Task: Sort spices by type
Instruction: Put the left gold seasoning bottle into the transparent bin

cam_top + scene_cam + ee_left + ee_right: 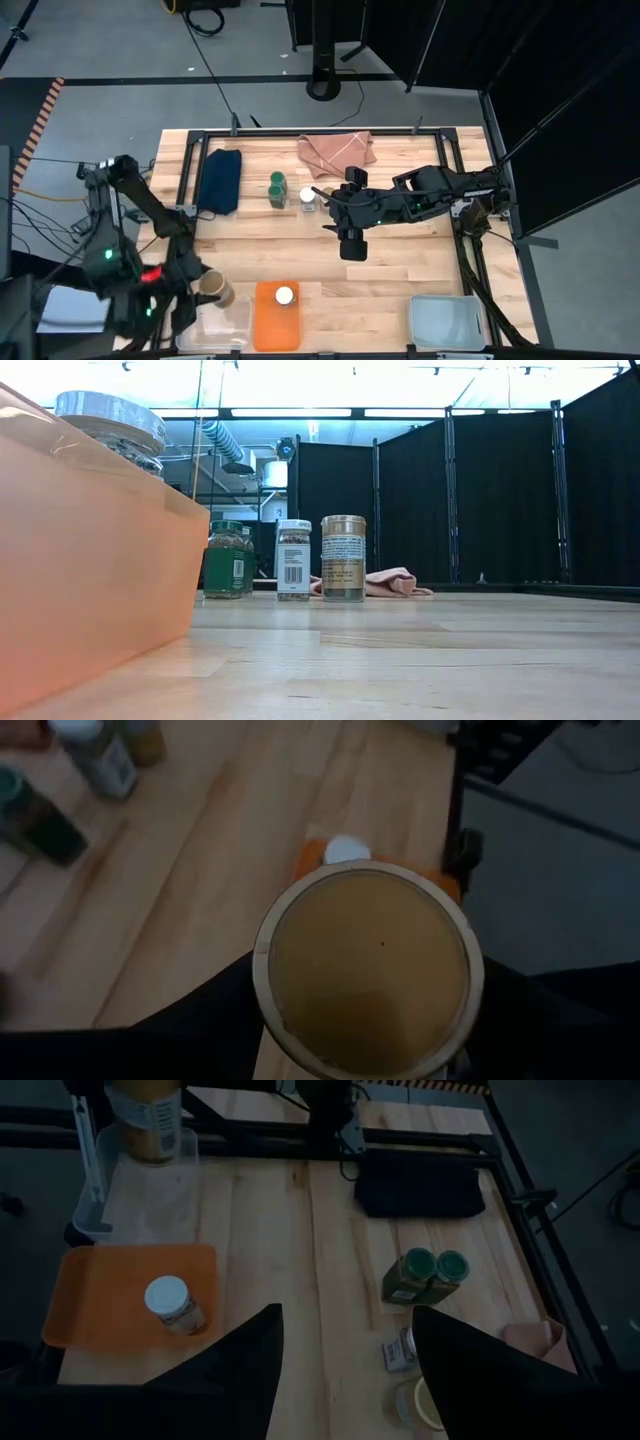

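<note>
Left claw grips a tan-lidded jar by its sides above the clear bin, rigid, smooth, likely slippery, while right claw hangs open mid-table.

A white-lidded jar stands in the orange tray, green-lidded jars apart.

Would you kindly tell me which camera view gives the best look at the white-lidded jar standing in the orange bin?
The right wrist view: the white-lidded jar shows whole, lid and label, in the orange bin. The high view gives only its lid; the low view, its top above the bin's wall; the left wrist view, a sliver of its lid.
</note>
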`<action>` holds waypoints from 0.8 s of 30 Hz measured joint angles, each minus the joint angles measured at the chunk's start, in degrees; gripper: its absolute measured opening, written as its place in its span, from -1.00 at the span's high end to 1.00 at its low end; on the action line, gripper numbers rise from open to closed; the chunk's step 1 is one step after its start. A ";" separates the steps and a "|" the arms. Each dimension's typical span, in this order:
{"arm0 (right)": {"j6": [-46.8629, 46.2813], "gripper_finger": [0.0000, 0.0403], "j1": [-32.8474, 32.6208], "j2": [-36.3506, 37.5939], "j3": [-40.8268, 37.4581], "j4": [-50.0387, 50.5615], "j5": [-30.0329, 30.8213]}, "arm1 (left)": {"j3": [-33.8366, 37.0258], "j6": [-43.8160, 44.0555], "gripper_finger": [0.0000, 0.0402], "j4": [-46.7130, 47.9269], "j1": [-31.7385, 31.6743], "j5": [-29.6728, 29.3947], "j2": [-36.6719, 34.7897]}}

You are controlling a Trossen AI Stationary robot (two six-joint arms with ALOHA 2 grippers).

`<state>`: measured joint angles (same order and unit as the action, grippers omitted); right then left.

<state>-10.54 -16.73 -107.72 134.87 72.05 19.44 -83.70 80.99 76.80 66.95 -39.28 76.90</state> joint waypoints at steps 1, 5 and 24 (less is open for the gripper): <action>-0.01 -0.14 0.00 0.00 0.01 0.00 0.00 | 0.00 1.67 -0.29 0.73 0.74 0.04 1.07; -0.01 -0.14 0.00 0.00 0.00 0.00 0.00 | 0.02 7.34 -0.31 2.13 2.86 0.11 5.07; -0.03 -0.14 -0.02 0.00 -0.01 -2.14 0.00 | 0.95 28.99 -0.33 4.98 7.05 0.08 17.33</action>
<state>-10.57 -16.75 -107.72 134.87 69.91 19.44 -82.75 109.98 81.78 74.00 -39.20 94.23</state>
